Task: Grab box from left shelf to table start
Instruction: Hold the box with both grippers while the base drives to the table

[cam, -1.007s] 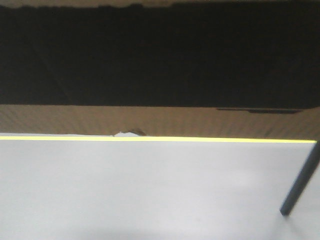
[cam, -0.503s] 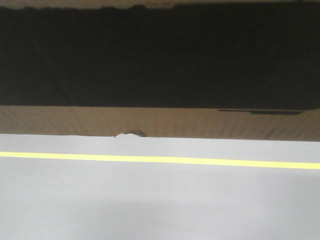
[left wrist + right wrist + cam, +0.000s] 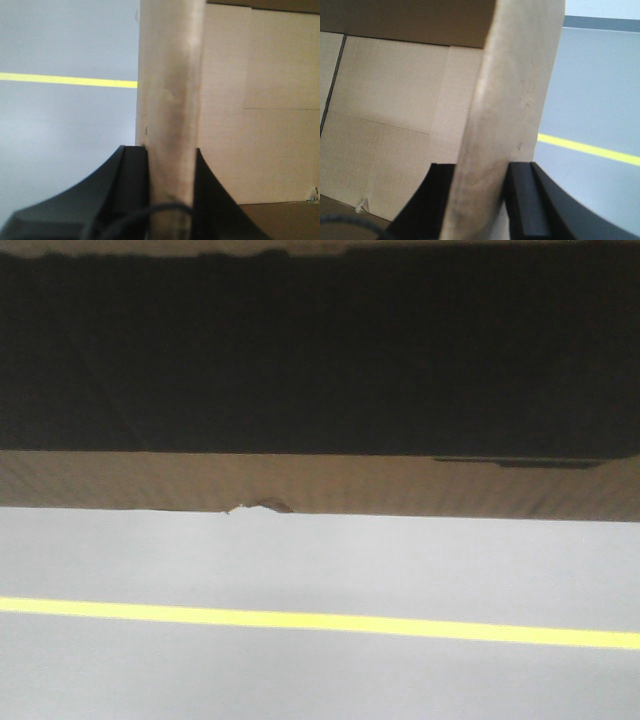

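Box [image 3: 320,390]: held between my two arms above the grey floor [image 3: 320,560], long axis running left to right across the front view.
Left gripper [image 3: 170,156]: jaws clamped on the box's left wall.
Right gripper [image 3: 480,172]: jaws clamped on its right wall.
I judge neither arm nearer; the box spans both.
Yellow line [image 3: 320,621]: on the floor below.
Table: not in view.

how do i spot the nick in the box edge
The brown cardboard box fills the top of the front view, above the grey floor and yellow line. Along its lower edge, left of centre, the nick is the only ragged, pale-tipped break in a straight edge.
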Robot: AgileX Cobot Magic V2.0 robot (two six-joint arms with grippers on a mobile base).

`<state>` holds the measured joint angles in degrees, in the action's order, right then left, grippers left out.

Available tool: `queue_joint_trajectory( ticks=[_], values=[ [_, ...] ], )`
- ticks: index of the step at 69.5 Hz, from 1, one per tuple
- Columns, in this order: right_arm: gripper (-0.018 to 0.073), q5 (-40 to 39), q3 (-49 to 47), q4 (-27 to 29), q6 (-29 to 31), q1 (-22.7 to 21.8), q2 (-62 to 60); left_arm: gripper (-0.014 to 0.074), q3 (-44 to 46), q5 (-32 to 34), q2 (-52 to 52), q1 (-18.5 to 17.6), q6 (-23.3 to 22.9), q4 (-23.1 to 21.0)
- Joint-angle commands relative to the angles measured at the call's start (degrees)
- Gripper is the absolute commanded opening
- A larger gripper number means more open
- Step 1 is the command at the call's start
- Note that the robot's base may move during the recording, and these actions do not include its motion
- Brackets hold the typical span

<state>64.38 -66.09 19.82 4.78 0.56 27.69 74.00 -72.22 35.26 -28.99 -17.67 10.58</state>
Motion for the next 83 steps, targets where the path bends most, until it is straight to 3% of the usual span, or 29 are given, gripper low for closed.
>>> queue_joint_trajectory(
  ticks=[1, 83],
  values=[
    [0.0059, -6.8, -1.7, 0.7, 1.3, -0.2, 0.9, -0.0093, 2.0, -2.6, -0.1, -0.2, -1.1, -0.9],
    [0.0059, -6.8, -1.7, 0.7, 1.3, -0.2, 0.9, -0.0093, 2.0, -2.6, -0.1, -0.2, -1.1, -0.9]
  ],
)
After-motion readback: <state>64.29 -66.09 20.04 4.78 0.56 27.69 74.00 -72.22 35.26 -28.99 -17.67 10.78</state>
